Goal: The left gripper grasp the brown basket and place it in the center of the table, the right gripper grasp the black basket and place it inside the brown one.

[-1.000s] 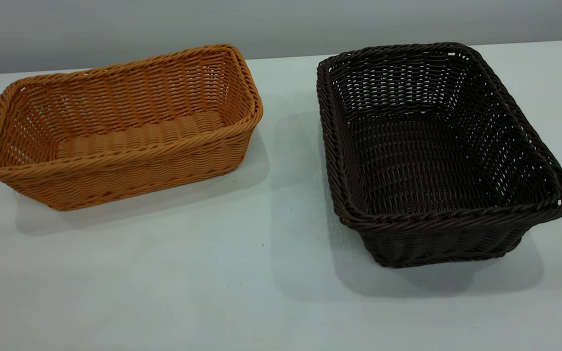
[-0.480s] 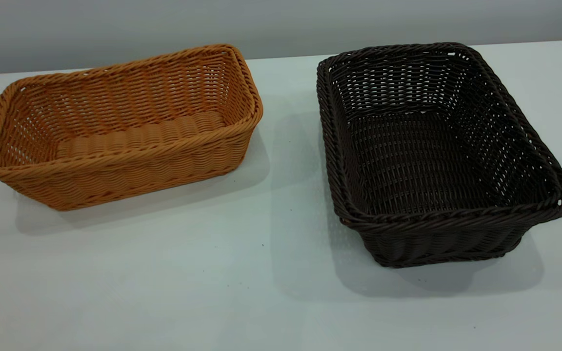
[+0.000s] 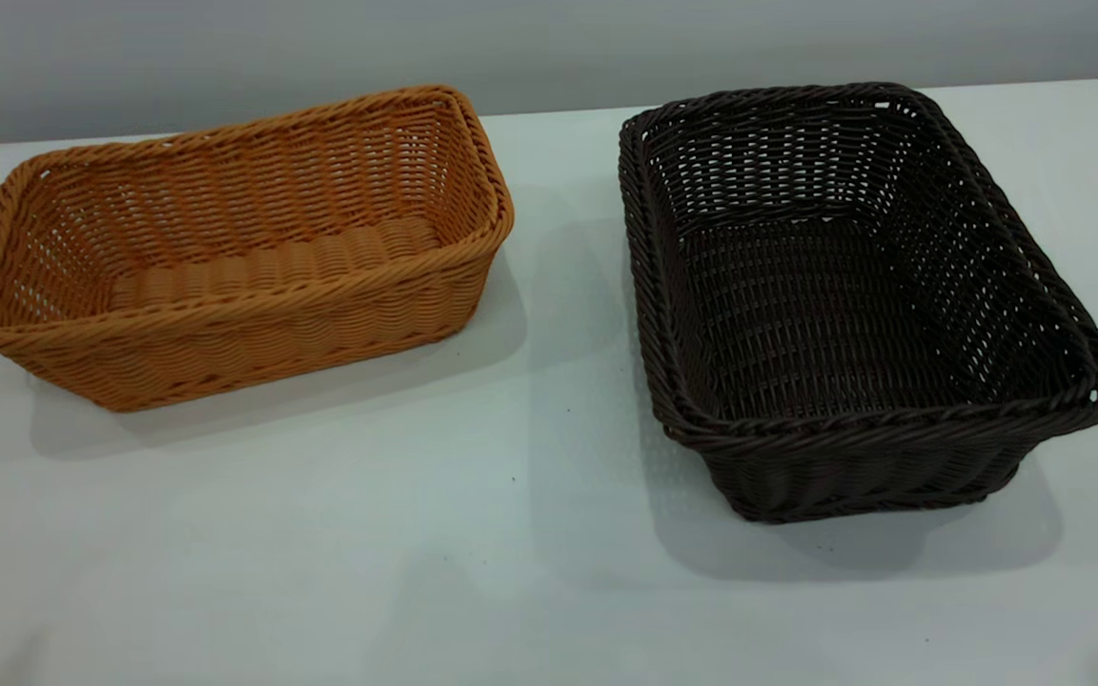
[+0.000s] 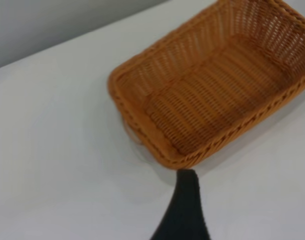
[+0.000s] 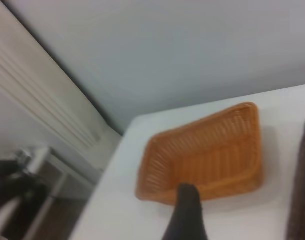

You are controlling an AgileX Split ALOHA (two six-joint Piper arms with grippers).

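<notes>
The brown basket (image 3: 234, 248) stands on the white table (image 3: 511, 534) at the left, empty. The black basket (image 3: 854, 295) stands at the right, empty, a gap apart from it. Neither gripper shows in the exterior view. In the left wrist view, one black finger (image 4: 185, 210) of my left gripper (image 4: 240, 210) hangs above bare table, just short of the brown basket's (image 4: 212, 85) rim; nothing is in it. In the right wrist view, one finger (image 5: 186, 212) of my right gripper (image 5: 218, 215) is high over the table, with the brown basket (image 5: 207, 155) beyond and the black basket's edge (image 5: 300, 185) beside it.
The table's far edge meets a grey wall (image 3: 549, 48). The right wrist view shows the table's side edge, a pale wall (image 5: 42, 90) and floor-level clutter (image 5: 17, 185) beyond it. Bare tabletop lies between and in front of the baskets.
Both baskets stay where they were. A faint shadow has spread over the front of the table in the exterior view.
</notes>
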